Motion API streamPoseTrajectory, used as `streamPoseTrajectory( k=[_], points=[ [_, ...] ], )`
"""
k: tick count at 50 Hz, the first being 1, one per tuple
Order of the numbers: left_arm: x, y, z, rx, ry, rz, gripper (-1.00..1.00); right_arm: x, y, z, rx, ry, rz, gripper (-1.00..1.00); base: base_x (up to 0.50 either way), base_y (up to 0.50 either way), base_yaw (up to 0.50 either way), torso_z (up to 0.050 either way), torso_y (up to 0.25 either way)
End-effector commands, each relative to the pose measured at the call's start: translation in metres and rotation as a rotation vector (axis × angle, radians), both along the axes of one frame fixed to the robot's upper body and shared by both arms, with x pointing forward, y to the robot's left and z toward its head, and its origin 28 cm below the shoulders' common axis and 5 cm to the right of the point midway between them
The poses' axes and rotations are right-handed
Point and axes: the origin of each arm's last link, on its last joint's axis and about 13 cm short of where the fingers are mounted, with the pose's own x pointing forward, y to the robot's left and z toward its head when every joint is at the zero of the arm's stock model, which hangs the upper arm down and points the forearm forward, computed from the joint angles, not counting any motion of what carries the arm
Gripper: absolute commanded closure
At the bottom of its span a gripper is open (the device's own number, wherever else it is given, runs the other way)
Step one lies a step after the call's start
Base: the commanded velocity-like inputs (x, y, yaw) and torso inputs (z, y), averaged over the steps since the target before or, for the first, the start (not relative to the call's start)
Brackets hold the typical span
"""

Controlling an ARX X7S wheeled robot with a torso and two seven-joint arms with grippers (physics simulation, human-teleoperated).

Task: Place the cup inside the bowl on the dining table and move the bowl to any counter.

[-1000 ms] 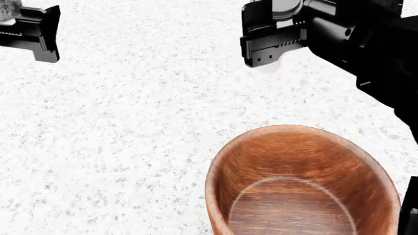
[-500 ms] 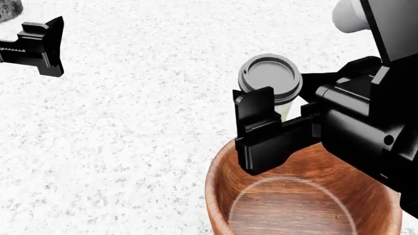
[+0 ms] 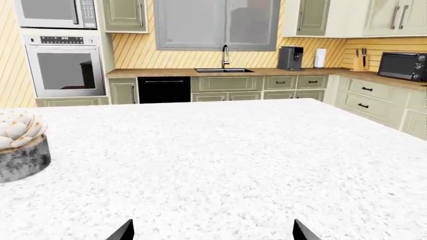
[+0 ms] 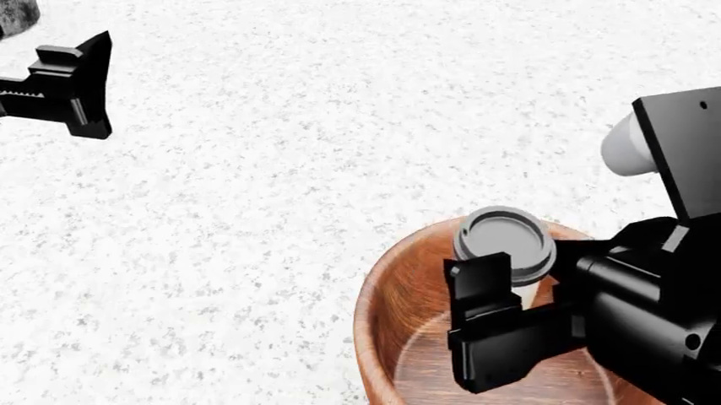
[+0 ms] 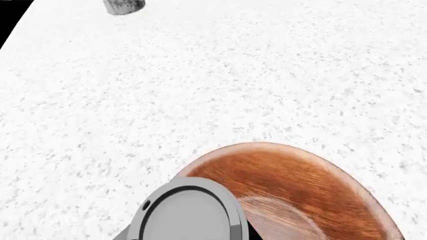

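Head view: we see our right gripper [image 4: 512, 291] clamped on the cup [image 4: 505, 246], upright over the bowl [image 4: 389, 304] on the dining table [image 4: 282, 169], while our left gripper [image 4: 70, 84] seems open, empty.

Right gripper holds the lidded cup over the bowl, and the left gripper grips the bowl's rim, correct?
Not quite. The left gripper is far from the bowl, over bare table, as the head view shows. The right gripper does hold the cup over the bowl.
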Motion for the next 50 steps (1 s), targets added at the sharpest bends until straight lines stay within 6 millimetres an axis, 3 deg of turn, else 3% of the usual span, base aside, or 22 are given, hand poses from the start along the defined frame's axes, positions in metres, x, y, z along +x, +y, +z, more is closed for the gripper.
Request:
streamPoseTrajectory(
  k=[1, 18, 29, 46, 47, 50],
  points=[
    [0.0, -0.001, -0.002, 0.0, -0.002, -0.001, -1.0, 0.01, -0.005, -0.02, 0.004, 0.065, -0.035, 1.0, 0.0, 0.0, 0.0, 0.0, 0.0],
    [0.0, 0.0, -0.003, 0.003, 0.0, -0.001, -1.0, 0.027, -0.008, -0.028, -0.012, 0.124, -0.071, 1.0, 0.0, 0.0, 0.0, 0.0, 0.001],
    [0.002, 0.0, -0.005, -0.003, 0.001, 0.0, -1.0, 0.026, -0.007, -0.042, -0.027, 0.173, -0.058, 1.0, 0.0, 0.0, 0.0, 0.0, 0.0],
    [0.002, -0.001, -0.007, -0.003, 0.004, -0.004, -1.0, 0.028, -0.009, -0.046, -0.033, 0.17, -0.066, 1.0, 0.0, 0.0, 0.0, 0.0, 0.001],
    [0.002, -0.001, -0.008, -0.001, 0.005, -0.005, -1.0, 0.028, -0.009, -0.047, -0.032, 0.172, -0.067, -1.0, 0.0, 0.0, 0.0, 0.0, 0.0],
    [0.002, -0.002, -0.009, 0.001, 0.007, -0.005, -1.0, 0.028, -0.009, -0.047, -0.032, 0.172, -0.068, -1.0, 0.0, 0.0, 0.0, 0.0, 0.0]
  ],
)
